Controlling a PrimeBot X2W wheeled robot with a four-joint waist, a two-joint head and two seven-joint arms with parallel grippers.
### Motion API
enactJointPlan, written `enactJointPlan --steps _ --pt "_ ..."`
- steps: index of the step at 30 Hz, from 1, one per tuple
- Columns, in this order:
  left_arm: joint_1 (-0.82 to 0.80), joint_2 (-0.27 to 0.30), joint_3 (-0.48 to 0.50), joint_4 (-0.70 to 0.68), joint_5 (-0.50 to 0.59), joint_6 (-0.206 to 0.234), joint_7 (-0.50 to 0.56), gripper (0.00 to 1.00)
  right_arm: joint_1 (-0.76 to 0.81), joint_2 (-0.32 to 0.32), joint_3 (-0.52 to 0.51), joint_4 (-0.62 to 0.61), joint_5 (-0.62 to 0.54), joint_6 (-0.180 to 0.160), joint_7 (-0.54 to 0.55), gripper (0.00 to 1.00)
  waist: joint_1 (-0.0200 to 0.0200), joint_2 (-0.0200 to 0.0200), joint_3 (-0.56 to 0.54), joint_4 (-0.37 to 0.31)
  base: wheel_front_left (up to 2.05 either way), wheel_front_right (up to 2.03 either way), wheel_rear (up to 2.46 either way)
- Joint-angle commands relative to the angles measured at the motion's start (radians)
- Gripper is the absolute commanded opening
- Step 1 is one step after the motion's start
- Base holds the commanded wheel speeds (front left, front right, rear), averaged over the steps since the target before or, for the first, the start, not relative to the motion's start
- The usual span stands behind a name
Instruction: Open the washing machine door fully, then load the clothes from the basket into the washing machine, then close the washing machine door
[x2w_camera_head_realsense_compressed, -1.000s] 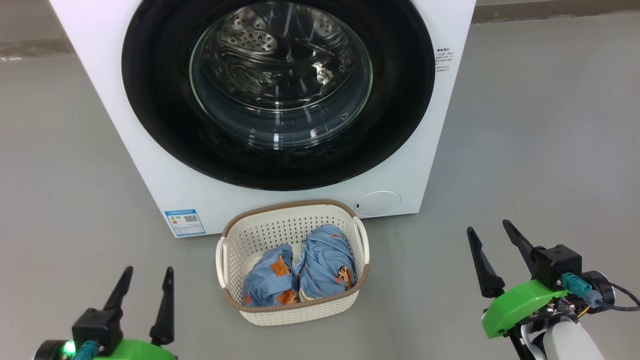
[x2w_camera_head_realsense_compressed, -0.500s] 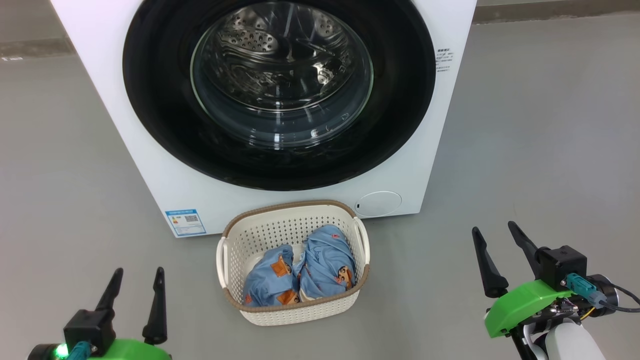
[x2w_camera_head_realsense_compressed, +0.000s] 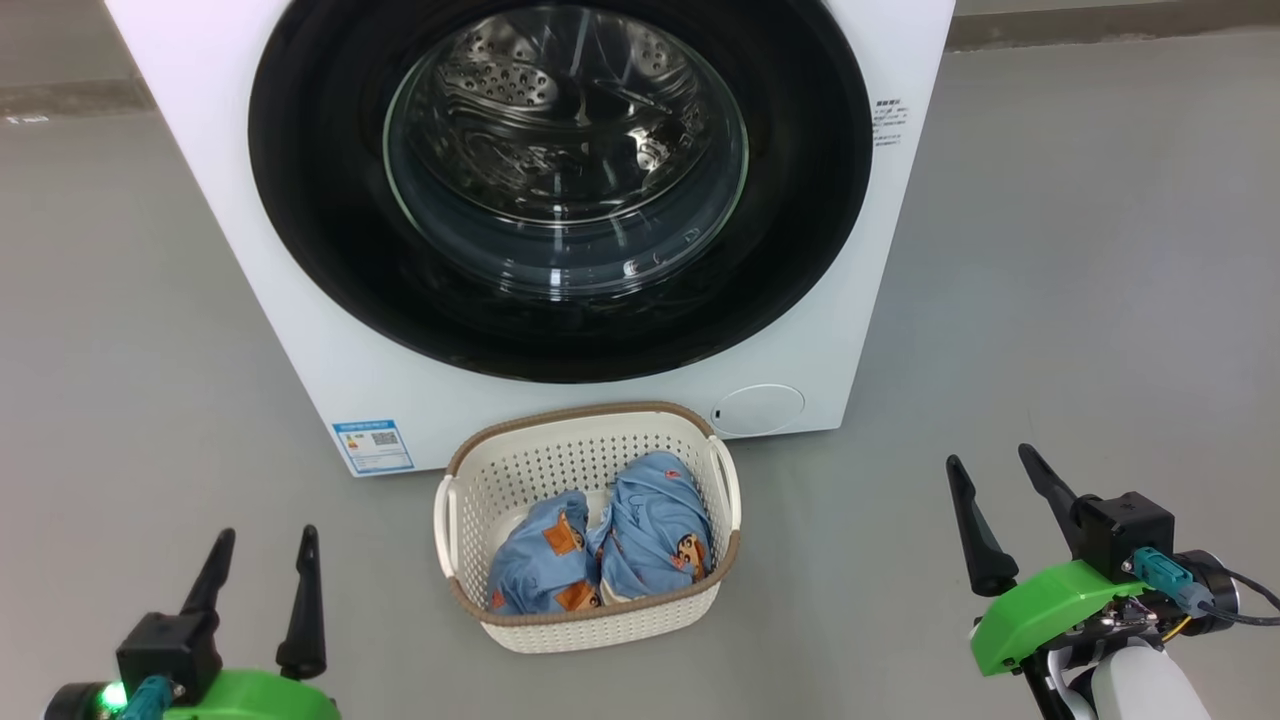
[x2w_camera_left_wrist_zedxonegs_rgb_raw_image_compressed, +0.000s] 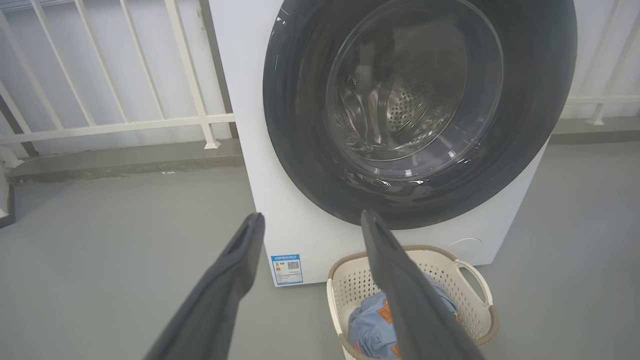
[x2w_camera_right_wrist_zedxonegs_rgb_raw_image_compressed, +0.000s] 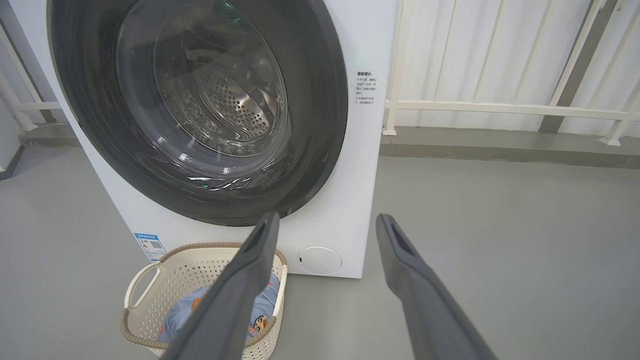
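**Robot faces loaded basket at closed front-loader.** The washing machine (x2w_camera_head_realsense_compressed: 430, 400) fills the upper centre of the head view, its white front turned to the camera on a grey floor (x2w_camera_head_realsense_compressed: 1080, 300). The washing machine door (x2w_camera_head_realsense_compressed: 310, 200), a wide glossy black ring around a bulging glass bowl, appears to sit shut and flush against the front, though its latch cannot be made out. The perforated steel drum (x2w_camera_head_realsense_compressed: 540, 90) shows through the glass.

At lower centre, just below the door, the basket (x2w_camera_head_realsense_compressed: 580, 413) stands on the floor just in front of the machine's foot. A blue energy sticker (x2w_camera_head_realsense_compressed: 372, 446) lies to its upper left and a small round white flap (x2w_camera_head_realsense_compressed: 757, 410) to its upper right. The clothes (x2w_camera_head_realsense_compressed: 650, 530), two bundles of light blue fabric with orange and brown patches, lie inside the basket toward its right and near sides.

The left gripper (x2w_camera_head_realsense_compressed: 268, 532) sits in the lower left corner and the right gripper (x2w_camera_head_realsense_compressed: 988, 456) at the lower right. Each is well apart from the basket and the machine, its fingers pointing up the frame, spread apart and holding nothing. In both wrist views the two dark fingers rise from the bottom edge below the door, and a white railing (x2w_camera_left_wrist_zedxonegs_rgb_raw_image_compressed: 125, 125) runs behind the machine.
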Motion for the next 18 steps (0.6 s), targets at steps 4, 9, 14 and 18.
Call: enactJointPlan --steps 4,9,14,18 --pt "-0.045 0.022 0.039 -0.027 0.003 -0.008 -0.010 1.00 -0.028 0.005 0.019 -0.025 -0.006 0.002 -0.010 1.00 -0.0001 0.0000 -0.001 0.001 0.00 0.00 0.00" --pt "-0.047 0.022 0.040 -0.026 0.011 -0.010 -0.010 1.00 -0.028 0.005 0.019 -0.028 -0.002 0.002 -0.010 1.00 -0.0001 0.0000 0.000 0.003 0.00 0.00 0.00" --pt "-0.046 0.022 0.041 -0.025 0.018 -0.009 -0.010 1.00 -0.028 0.006 0.019 -0.031 0.000 0.002 -0.009 1.00 -0.0001 0.0000 0.004 0.003 0.08 0.08 -0.16" --pt "-0.045 0.020 0.042 -0.028 0.018 -0.011 -0.010 1.00 -0.027 0.006 0.021 -0.029 0.003 0.002 -0.009 1.00 -0.0001 0.0000 0.006 0.004 0.41 0.41 -0.82"
